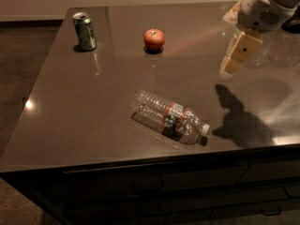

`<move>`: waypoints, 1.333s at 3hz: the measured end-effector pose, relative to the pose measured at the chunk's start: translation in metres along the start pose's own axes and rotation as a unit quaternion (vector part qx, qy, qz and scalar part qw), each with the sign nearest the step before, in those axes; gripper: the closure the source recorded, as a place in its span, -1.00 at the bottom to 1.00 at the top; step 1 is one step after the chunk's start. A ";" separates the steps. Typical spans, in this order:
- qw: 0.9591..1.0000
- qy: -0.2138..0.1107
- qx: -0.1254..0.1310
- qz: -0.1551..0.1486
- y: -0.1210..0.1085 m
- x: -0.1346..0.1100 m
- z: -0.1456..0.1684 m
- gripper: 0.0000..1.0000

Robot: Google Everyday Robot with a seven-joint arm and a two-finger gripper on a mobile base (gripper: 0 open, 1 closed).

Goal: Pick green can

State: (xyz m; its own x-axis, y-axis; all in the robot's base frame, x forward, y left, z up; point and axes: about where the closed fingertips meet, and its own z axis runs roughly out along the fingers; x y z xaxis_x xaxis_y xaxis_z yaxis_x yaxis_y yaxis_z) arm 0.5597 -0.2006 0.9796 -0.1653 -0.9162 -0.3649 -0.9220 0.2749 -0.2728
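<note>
I see the green can (85, 31) standing upright near the far corner of the table (93, 107), at about 10 o'clock. An apple (154, 39) sits at 12 o'clock, well apart from the can on its 3 o'clock side. A clear bottle (170, 117) lies on its side toward 6 o'clock. My gripper (236, 55) hangs above the tabletop at 2 o'clock, far from the can. I cannot tell whether it is wide or narrow.

Table (84, 107) with green can (85, 31), apple (153, 39), bottle (171, 117)
</note>
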 end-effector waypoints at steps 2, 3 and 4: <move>0.996 -0.090 0.003 0.016 -0.053 -0.099 0.066 -1.00; 0.992 -0.119 -0.005 0.038 -0.065 -0.145 0.099 -1.00; 0.985 -0.156 -0.018 0.067 -0.074 -0.209 0.145 -1.00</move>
State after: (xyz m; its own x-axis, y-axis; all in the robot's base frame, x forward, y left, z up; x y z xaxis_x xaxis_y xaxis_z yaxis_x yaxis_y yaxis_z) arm 0.7134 0.0129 0.9474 -0.1755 -0.7362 -0.6535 -0.9122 0.3714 -0.1734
